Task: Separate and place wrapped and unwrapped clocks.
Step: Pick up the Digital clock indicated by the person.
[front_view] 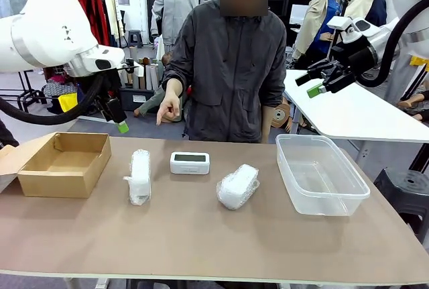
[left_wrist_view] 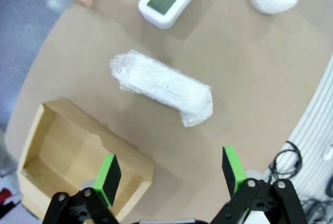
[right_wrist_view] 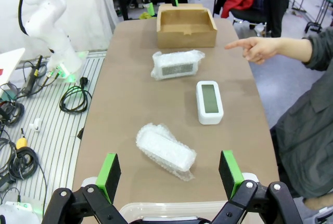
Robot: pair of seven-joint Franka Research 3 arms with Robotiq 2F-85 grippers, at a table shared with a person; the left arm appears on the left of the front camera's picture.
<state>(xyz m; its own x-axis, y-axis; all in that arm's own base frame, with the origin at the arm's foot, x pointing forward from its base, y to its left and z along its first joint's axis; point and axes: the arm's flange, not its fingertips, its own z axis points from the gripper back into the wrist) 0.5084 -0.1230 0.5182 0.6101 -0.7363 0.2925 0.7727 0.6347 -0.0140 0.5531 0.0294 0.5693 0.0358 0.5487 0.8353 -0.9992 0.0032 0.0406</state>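
Desk: it is carrying a cardboard box at its left end, a clear plastic tub at its right end, and three clocks in a row between them, nearer the far edge.
Left bundle: it is lying just right of the box, with its long side pointing towards the far edge.
Bare clock: it is sitting mid-row, with its screen facing up.
Right bundle: it is lying askew, just left of the tub.
Handling, bundles: both are probably light. The bubble wrap is looking soft and slick, so it is likely giving and sliding under pressure. Pinching across the short width at mid-length is looking safest, clear of the loose wrap ends.
Handling, bare clock: the shell is looking hard and smooth. Its long flat sides are offering the best hold, away from the screen.
Writing: no brand or label is showing. The bare screen is reading blank, and a grey screen is showing faintly through the left bundle's wrap.
Left fingers: they are spread wide and holding nothing, hanging above the box and left bundle.
Right fingers: they are spread wide and holding nothing, hanging high beyond the tub.
Person's hand: it is pointing down past the far edge.
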